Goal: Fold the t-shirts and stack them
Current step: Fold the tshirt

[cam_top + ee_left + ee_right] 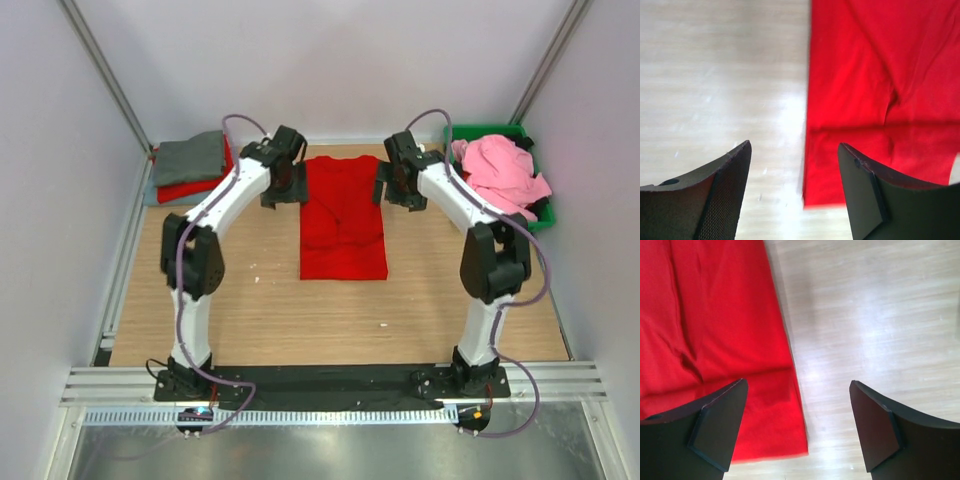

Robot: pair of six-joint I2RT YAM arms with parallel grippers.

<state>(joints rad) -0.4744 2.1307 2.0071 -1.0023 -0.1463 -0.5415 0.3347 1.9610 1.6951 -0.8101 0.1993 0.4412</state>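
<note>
Both claws empty over the bright red cloth t-shirt (343,225), which lies mid-table as a long strip.
My left claw (794,145) and right claw (799,381) gape wide over its long sides, holding nothing. I'd pinch both near corners evenly and fold them away from me together.

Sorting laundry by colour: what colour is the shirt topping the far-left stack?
Grey; the grey shirt shows best in the top external view.

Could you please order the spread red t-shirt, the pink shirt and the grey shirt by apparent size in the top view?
Largest to smallest:
1. red t-shirt
2. pink shirt, crumpled, so only roughly
3. grey shirt, folded
</note>
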